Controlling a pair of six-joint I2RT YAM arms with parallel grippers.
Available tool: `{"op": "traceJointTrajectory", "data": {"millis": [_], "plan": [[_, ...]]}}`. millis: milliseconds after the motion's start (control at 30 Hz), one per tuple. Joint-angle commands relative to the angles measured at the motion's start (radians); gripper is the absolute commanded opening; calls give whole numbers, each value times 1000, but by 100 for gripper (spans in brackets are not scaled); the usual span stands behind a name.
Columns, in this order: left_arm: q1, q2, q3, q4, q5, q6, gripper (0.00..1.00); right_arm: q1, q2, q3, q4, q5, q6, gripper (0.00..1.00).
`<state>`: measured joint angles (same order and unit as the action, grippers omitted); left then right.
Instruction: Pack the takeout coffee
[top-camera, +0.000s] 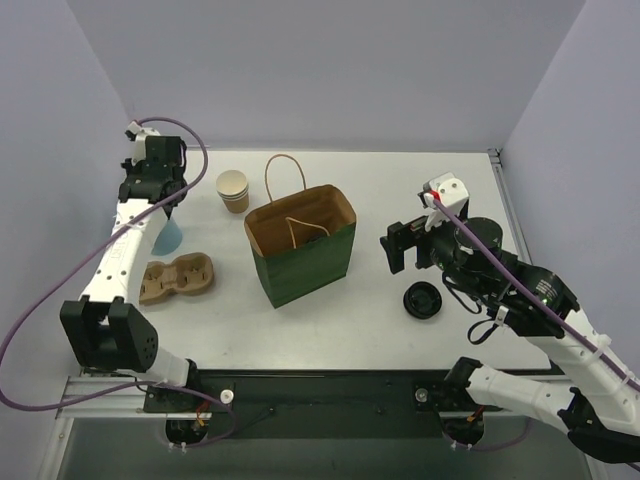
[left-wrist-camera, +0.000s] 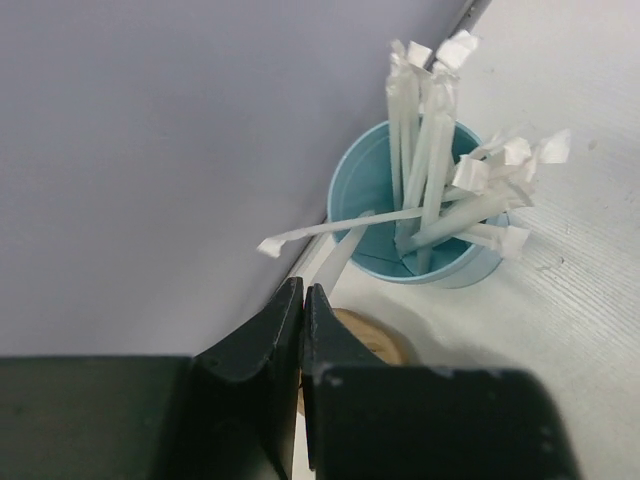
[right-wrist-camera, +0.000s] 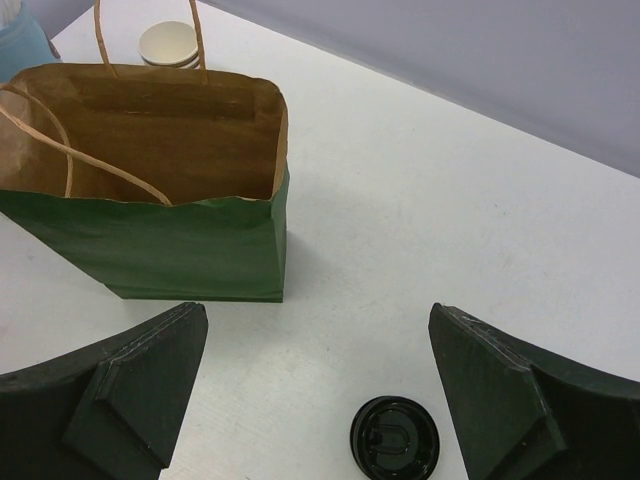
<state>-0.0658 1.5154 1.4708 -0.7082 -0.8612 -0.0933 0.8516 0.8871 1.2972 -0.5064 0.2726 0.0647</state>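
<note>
Being counted are 1 green paper bag and 1 round black plastic lid; wrapped straws are shown by both wrists; left gripper clenched, right gripper released.

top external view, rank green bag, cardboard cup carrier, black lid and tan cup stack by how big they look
1. green bag
2. cardboard cup carrier
3. black lid and tan cup stack: about alike, too close to rank
</note>
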Motion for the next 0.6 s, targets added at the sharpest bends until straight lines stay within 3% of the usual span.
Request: {"op": "traceJointTrajectory", "data": {"millis": [0, 167, 367, 500, 567], "plan": [[-12, -150, 109, -105, -71, 7, 11, -3, 7, 57, 2, -4, -26, 100], [-37, -274, 170, -168, 78, -13, 15, -3, 1, 79, 2, -42, -19, 100], [-49, -299, 429, -327, 330, -5, 16, -5, 16, 108, 2, -55, -49, 100], [-51, -307, 606, -413, 407, -36, 17, -6, 33, 134, 2, -41, -83, 100], [-52, -308, 701, -421, 534, -57, 17, -5, 39, 146, 2, -39, -95, 100]]}}
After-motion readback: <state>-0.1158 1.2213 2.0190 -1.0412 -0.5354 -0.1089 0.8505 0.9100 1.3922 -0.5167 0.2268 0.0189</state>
